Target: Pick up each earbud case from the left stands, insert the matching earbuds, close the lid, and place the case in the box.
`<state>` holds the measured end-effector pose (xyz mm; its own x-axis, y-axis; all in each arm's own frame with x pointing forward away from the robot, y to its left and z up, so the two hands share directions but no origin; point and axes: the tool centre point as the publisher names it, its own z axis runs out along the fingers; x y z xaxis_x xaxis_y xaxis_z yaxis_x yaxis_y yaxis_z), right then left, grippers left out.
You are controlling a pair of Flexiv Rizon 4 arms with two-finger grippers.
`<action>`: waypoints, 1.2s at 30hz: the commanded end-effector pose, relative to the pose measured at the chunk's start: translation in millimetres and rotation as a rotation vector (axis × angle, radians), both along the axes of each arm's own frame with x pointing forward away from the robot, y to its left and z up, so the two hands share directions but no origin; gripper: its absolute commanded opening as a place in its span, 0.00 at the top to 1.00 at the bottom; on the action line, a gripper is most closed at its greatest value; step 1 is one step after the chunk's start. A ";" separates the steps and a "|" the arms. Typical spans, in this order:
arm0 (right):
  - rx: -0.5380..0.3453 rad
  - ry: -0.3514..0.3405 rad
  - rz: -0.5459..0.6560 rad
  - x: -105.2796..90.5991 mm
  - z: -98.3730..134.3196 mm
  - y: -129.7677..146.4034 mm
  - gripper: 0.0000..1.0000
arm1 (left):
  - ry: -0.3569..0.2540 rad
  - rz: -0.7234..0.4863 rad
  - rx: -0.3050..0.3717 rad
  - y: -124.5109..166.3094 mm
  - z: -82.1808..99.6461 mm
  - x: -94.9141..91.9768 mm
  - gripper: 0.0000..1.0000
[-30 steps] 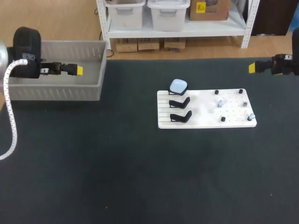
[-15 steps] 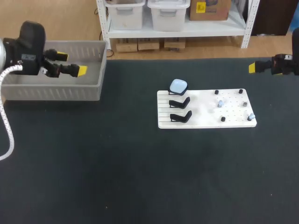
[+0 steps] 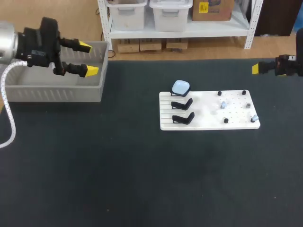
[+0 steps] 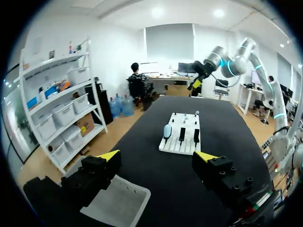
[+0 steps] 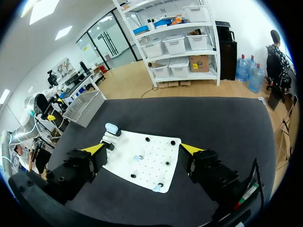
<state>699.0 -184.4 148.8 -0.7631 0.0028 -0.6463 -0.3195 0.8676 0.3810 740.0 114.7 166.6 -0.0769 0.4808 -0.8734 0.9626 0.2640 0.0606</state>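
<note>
A light blue earbud case (image 3: pixel 180 87) sits shut on the rearmost stand of the white board (image 3: pixel 203 112). Two black stands (image 3: pixel 182 103) in front of it are empty. Small earbuds (image 3: pixel 223 105) and black pegs dot the board's right half. My left gripper (image 3: pixel 88 58) hangs open and empty over the right end of the grey box (image 3: pixel 52 92). The left wrist view has the case (image 4: pixel 167 131) far ahead of that gripper (image 4: pixel 157 156). My right gripper (image 5: pixel 143 149) is open and empty, hovering off the board's (image 5: pixel 151 151) far right side, with the case (image 5: pixel 111 127) beyond.
The black mat covers the whole table. A corner of the box (image 4: pixel 116 205) lies just under my left gripper. The same box (image 5: pixel 85 106) stands far across the table in the right wrist view. Wide dark mat separates box and board.
My left gripper has risen and swung right along the box toward its right end, turning so both yellow tips show. The right arm, case and board have not moved.
</note>
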 end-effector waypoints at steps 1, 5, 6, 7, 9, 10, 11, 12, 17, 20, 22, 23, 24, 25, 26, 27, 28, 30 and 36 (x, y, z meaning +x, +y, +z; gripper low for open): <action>-0.002 0.001 -0.001 -0.3 0.5 0.2 0.00 | 0.098 -0.210 0.022 -18.6 -5.4 16.7 0.00; -0.002 0.001 -0.001 -0.3 0.5 0.2 0.00 | 0.107 -0.255 0.054 -32.8 -10.8 19.1 0.00; -0.002 0.001 -0.001 -0.3 0.5 0.2 0.00 | 0.118 -0.265 0.058 -35.6 -12.5 19.6 0.00; -0.002 0.001 -0.001 -0.3 0.5 0.2 0.00 | 0.125 -0.273 0.060 -38.2 -14.4 19.7 0.00; -0.002 0.001 -0.001 -0.3 0.5 0.2 0.00 | 0.137 -0.279 0.060 -42.8 -19.7 20.0 0.00; -0.002 0.001 -0.001 -0.3 0.5 0.2 0.00 | 0.144 -0.282 0.060 -44.7 -22.5 19.8 0.00; -0.002 0.001 -0.001 -0.3 0.5 0.2 0.00 | 0.152 -0.284 0.061 -46.3 -25.7 19.4 0.00; -0.002 0.001 -0.001 -0.3 0.5 0.2 0.00 | 0.159 -0.283 0.060 -47.5 -28.7 19.2 0.00; -0.002 0.001 -0.001 -0.3 0.5 0.2 0.00 | 0.180 -0.261 0.054 -48.5 -34.3 19.9 0.00; -0.002 0.001 -0.001 -0.3 0.5 0.2 0.00 | 0.180 -0.261 0.054 -48.5 -34.3 19.9 0.00; -0.002 0.001 -0.001 -0.3 0.5 0.2 0.00 | 0.180 -0.261 0.054 -48.5 -34.3 19.9 0.00; -0.002 0.001 -0.001 -0.3 0.5 0.2 0.00 | 0.180 -0.261 0.054 -48.5 -34.3 19.9 0.00; -0.002 0.001 -0.001 -0.3 0.5 0.2 0.00 | 0.180 -0.261 0.054 -48.5 -34.3 19.9 0.00; -0.002 0.001 -0.001 -0.3 0.5 0.2 0.00 | 0.180 -0.261 0.054 -48.5 -34.3 19.9 0.00; -0.002 0.001 -0.001 -0.3 0.5 0.2 0.00 | 0.180 -0.261 0.054 -48.5 -34.3 19.9 0.00; -0.002 0.001 -0.001 -0.3 0.5 0.2 0.00 | 0.180 -0.261 0.054 -48.5 -34.3 19.9 0.00; -0.002 0.001 -0.001 -0.3 0.5 0.2 0.00 | 0.180 -0.261 0.054 -48.5 -34.3 19.9 0.00; -0.002 0.001 -0.001 -0.3 0.5 0.2 0.00 | 0.180 -0.261 0.054 -48.5 -34.3 19.9 0.00; -0.002 0.001 -0.001 -0.3 0.5 0.2 0.00 | 0.148 -0.228 0.038 -48.7 -43.5 11.3 0.00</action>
<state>699.0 -184.4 148.9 -0.7631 0.0028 -0.6462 -0.3195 0.8676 0.3810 761.0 68.1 130.5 -0.0897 0.5447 -0.8338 0.9951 0.0144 -0.0976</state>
